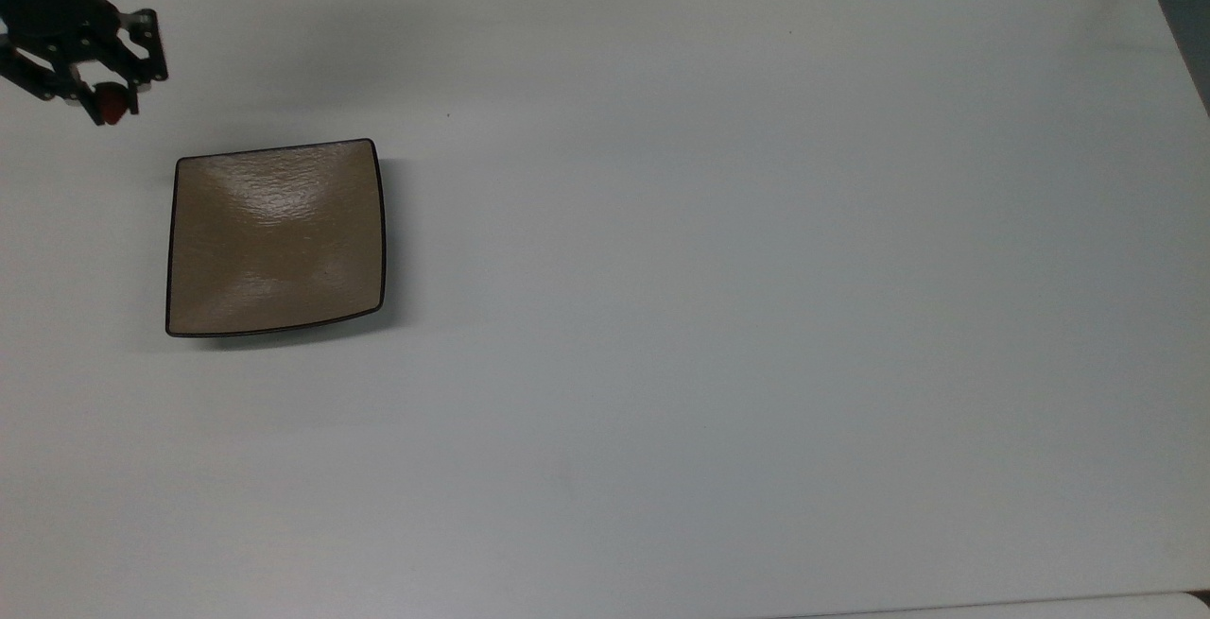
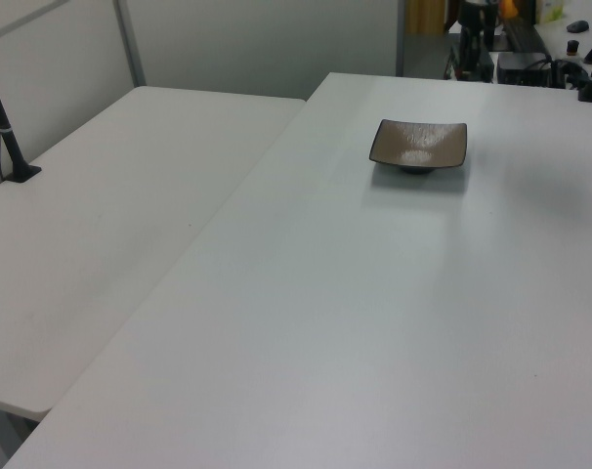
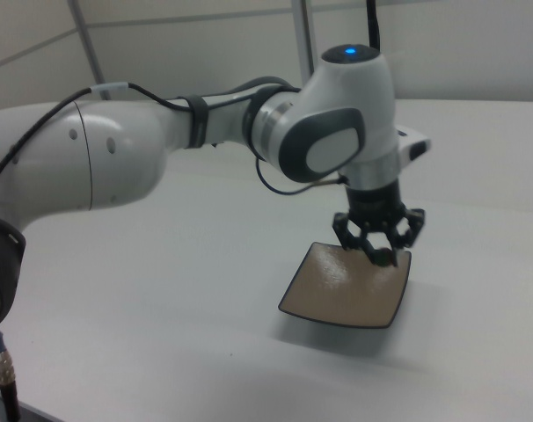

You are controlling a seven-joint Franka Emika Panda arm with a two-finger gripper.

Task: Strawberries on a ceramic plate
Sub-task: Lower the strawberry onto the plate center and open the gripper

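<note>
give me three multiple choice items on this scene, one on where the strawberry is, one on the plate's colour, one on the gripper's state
1. Where is the strawberry?
A. lying in the middle of the plate
B. held in the gripper, beyond the plate's corner toward the top view's upper left
C. on the table at the top view's right edge

2. What colour is the ceramic plate?
A. glossy tan-brown with a dark rim
B. bright blue
C. plain white

3. What is the state of the gripper?
A. open and empty
B. resting flat on the plate
C. shut on the strawberry

Answers: 1 B, the red fruit sits between the fingertips off the plate. 2 A, its brown surface shines. 3 C, the fingers close around the fruit.
</note>
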